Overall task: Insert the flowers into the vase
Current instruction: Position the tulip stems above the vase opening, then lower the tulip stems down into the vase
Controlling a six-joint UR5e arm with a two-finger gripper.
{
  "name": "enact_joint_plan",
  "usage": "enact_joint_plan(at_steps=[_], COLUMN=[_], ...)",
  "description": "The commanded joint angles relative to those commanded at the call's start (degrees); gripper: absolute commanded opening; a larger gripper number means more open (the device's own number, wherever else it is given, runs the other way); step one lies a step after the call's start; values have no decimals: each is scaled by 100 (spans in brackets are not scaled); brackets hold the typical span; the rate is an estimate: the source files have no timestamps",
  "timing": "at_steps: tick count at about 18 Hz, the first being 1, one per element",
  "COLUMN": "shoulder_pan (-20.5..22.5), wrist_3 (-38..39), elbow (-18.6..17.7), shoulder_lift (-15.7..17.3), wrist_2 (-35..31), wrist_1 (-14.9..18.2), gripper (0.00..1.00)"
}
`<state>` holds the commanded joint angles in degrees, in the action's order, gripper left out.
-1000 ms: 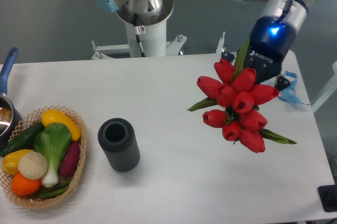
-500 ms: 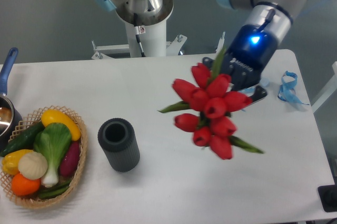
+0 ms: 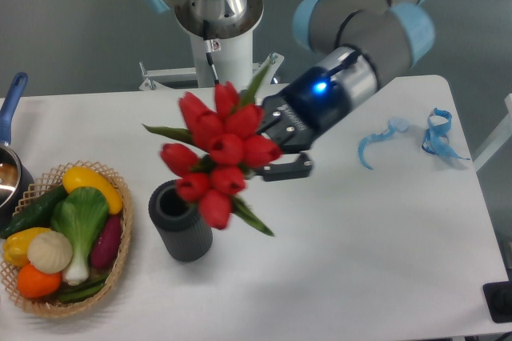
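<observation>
The vase (image 3: 181, 220) stands upright on the table (image 3: 352, 261), beside a wicker basket (image 3: 117, 265). Well above its rim hang the flowers (image 3: 218, 158), held by the stems in the closed gripper (image 3: 276, 151). This looks like the carrying step; next the bunch must go stems-down into the opening.

— What are the flowers (image 3: 218, 153) like?
— Glossy red heads, plastic by their shine, with smooth green leaves. My gripper (image 3: 282, 147) on them is matt black, with a lit blue ring behind it.
— And the vase (image 3: 181, 220)?
— Dark grey-black, matt, with fine ribs down the side and a smooth thick rim.
— The table (image 3: 336, 261)?
— Smooth white, faintly shiny.
— That basket (image 3: 50, 302)?
— Woven wicker, rough and tan. The vegetables (image 3: 68, 230) in it look like smooth, bright plastic with a slight gloss.
— Your arm (image 3: 364, 25)?
— Grey metal tube with pale blue plastic caps. The ribbons (image 3: 436, 137) look thin, blue and shiny.
</observation>
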<state>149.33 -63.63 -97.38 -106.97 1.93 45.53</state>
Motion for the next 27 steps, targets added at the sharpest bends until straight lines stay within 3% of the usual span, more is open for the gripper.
enact_joint_plan(at_steps=[5, 10, 19, 27], shoulder_pan=[-194, -308, -352, -308], wrist_3=[0, -35, -343, -721], elbow=[-202, -404, -528, -879], shoulder_lift=[237, 273, 98, -70], wrist_2=[79, 97, 88, 18], wrist_1=[0, 0, 0, 9], gripper=[17, 17, 18, 18])
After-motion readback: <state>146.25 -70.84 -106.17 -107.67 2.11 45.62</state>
